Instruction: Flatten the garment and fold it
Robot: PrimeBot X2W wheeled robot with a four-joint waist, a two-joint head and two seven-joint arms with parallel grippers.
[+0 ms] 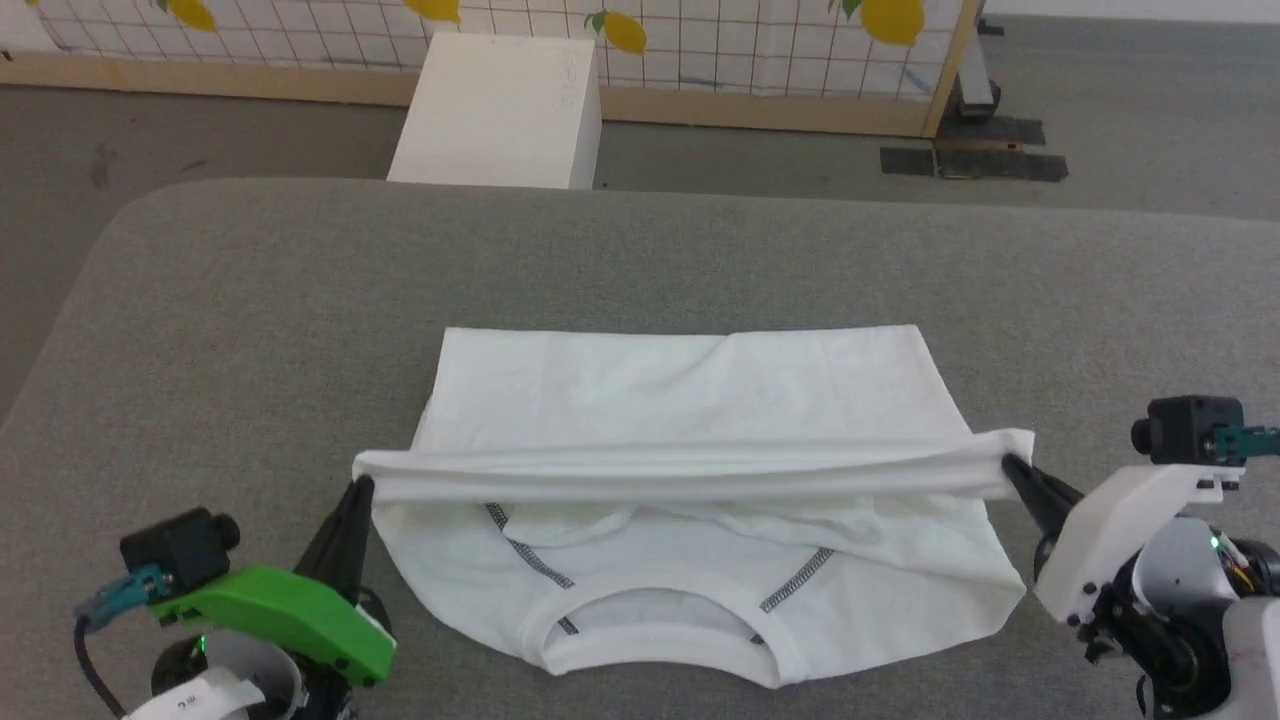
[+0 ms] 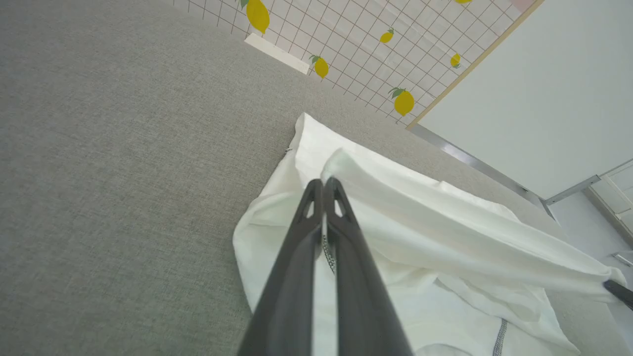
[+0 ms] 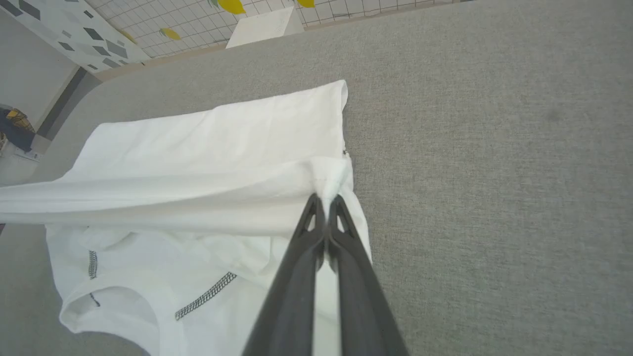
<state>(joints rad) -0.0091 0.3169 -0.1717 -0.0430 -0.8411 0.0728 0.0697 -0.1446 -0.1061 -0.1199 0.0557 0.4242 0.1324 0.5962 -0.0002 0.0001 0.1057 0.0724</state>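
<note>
The white garment (image 1: 690, 400) lies on the grey table (image 1: 250, 330), its round neck (image 1: 660, 640) and grey zigzag seams toward me. A fold of its cloth is lifted and stretched taut across the middle, left to right. My left gripper (image 1: 362, 487) is shut on the left end of that fold (image 2: 341, 163). At the right end (image 3: 331, 180) my right gripper (image 1: 1010, 464) is shut on the cloth too. In the left wrist view the left gripper (image 2: 324, 184) pinches the cloth at its tips, as the right gripper (image 3: 325, 199) does in the right wrist view.
A white box (image 1: 500, 110) stands on the floor beyond the table's far edge. Behind it runs a grid-patterned screen with yellow lemons (image 1: 760, 50). Bare grey table surface spreads to the left, right and far side of the garment.
</note>
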